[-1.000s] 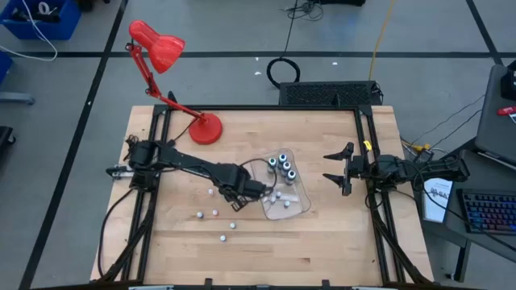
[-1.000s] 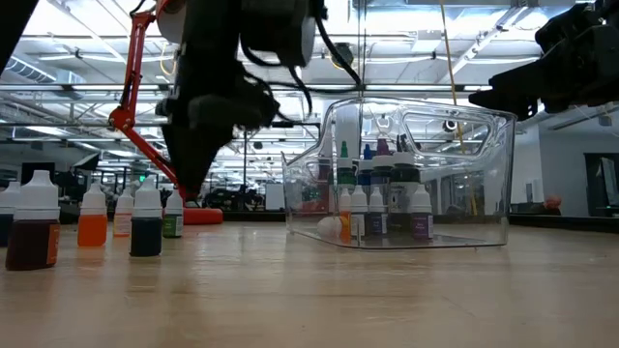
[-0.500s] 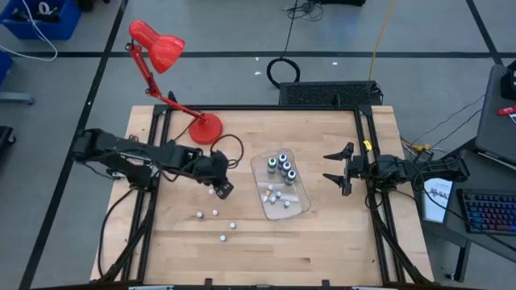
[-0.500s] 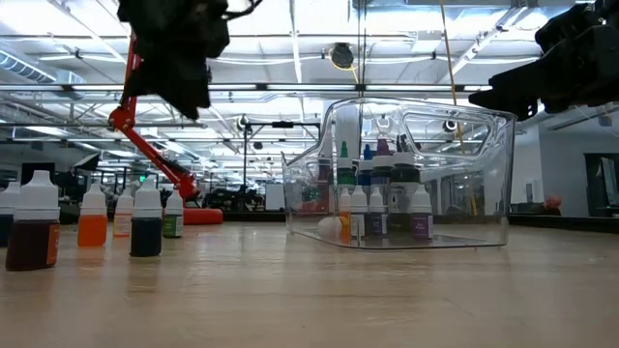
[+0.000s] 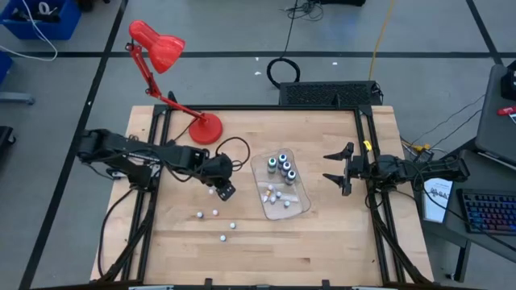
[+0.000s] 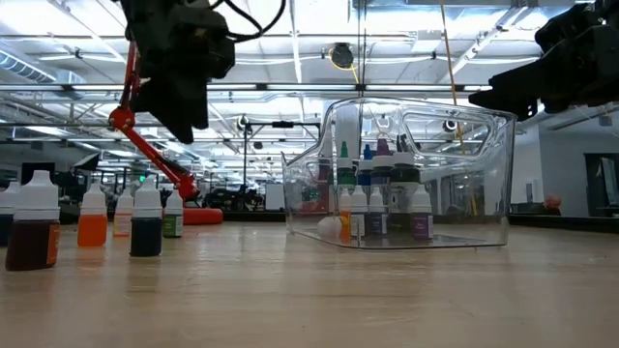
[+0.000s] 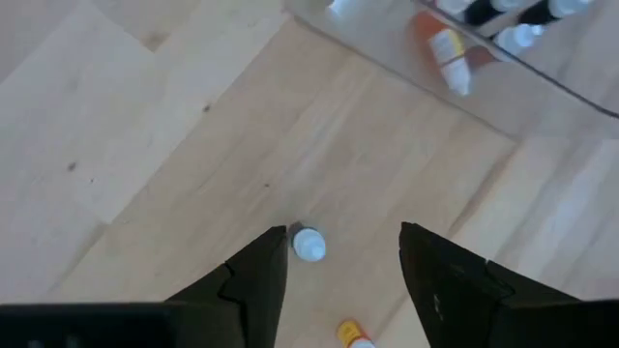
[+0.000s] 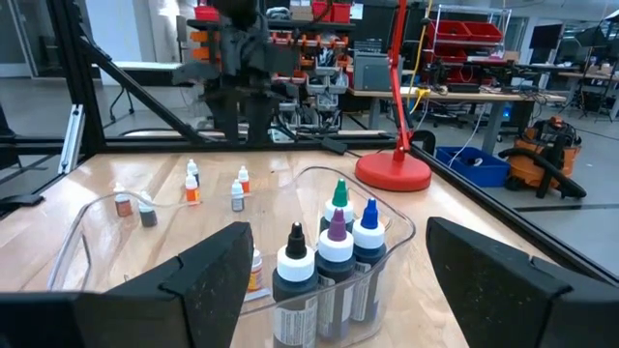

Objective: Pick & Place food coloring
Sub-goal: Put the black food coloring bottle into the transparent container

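The wooden bench (image 5: 322,234) carries everything, with a red lamp (image 5: 165,56) standing toward its far left corner. The clear tray (image 5: 300,205) lies near the bench's middle and serves as landmark. Inside it are seen larger bottles (image 5: 283,165) of food coloring, grouped at its far end, and several tiny ones (image 5: 274,196) nearer its middle. Loose tiny bottles (image 5: 216,224) are scattered on the bench left of the tray. The left gripper (image 5: 223,190) is held above the bench just left of the tray, jaws parted and empty, over one small bottle (image 7: 309,244). The right gripper (image 5: 337,167) waits right of the tray, jaws spread wide, empty.
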